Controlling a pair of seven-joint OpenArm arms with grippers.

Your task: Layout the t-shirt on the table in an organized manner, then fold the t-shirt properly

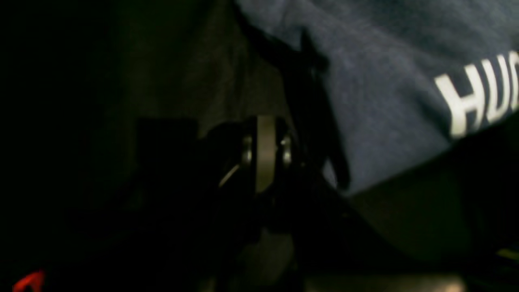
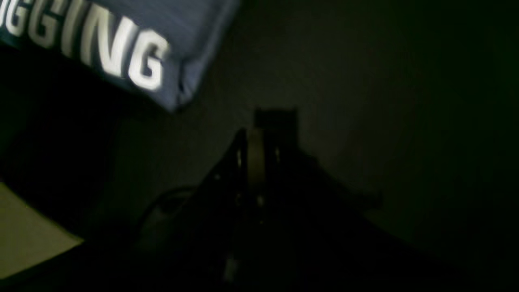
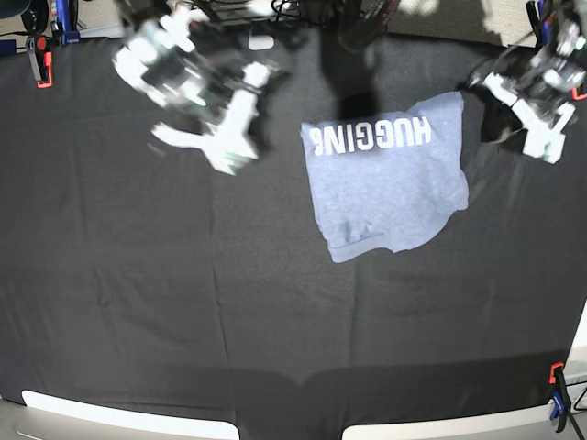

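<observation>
The blue-grey t-shirt (image 3: 385, 192) lies folded into a rough rectangle on the black table (image 3: 138, 302), right of centre, with its white "HUGGING" lettering along the far edge. My left gripper (image 3: 543, 137) hovers just right of the shirt's far right corner, shut and holding nothing. The left wrist view shows its dark fingers (image 1: 310, 52) against the edge of the shirt (image 1: 385, 81). My right gripper (image 3: 229, 151) is shut and empty, raised above the table to the left of the shirt. In the right wrist view that gripper (image 2: 275, 117) is over bare black cloth, with the shirt's corner (image 2: 162, 24) at the upper left.
Orange clamps grip the table at the far left corner (image 3: 41, 64) and near right corner (image 3: 555, 374). A white rim (image 3: 128, 417) runs along the near edge. Cables and equipment (image 3: 275, 14) crowd the far edge behind the arms.
</observation>
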